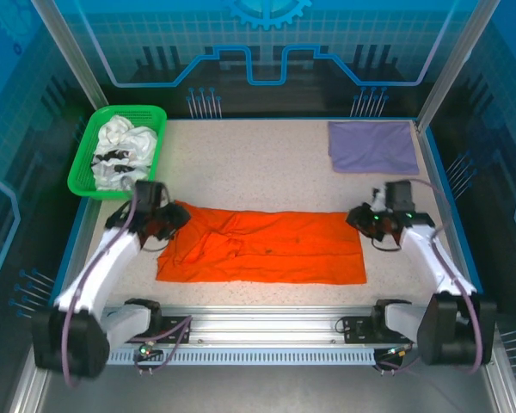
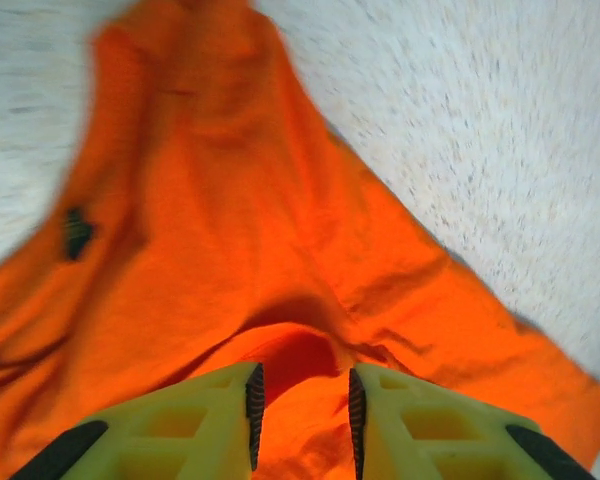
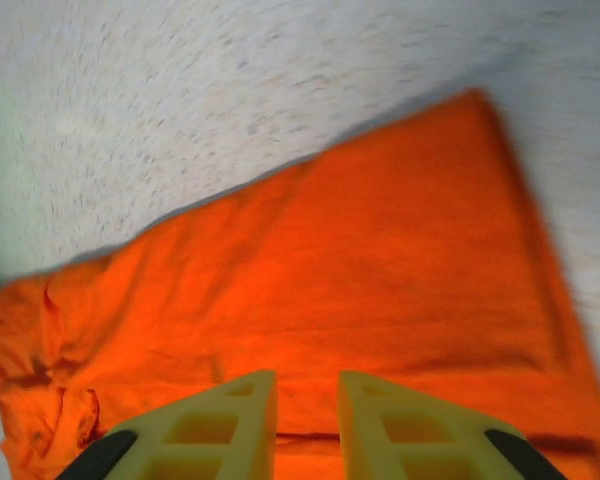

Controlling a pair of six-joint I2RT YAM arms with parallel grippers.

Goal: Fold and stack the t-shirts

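Left gripper [image 2: 303, 388] over orange shirt [image 2: 230, 230] (rumpled)

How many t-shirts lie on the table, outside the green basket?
2: the orange t-shirt spread across the near middle, the lavender t-shirt folded at far right. The white bundle in the basket may hide more.

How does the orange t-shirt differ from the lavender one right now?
The orange t-shirt lies as a long, wrinkled strip across the near middle of the table; the lavender t-shirt is a compact, smoother rectangle in the far right corner. The orange one covers far more surface than the lavender one. Both lie flat on the table.
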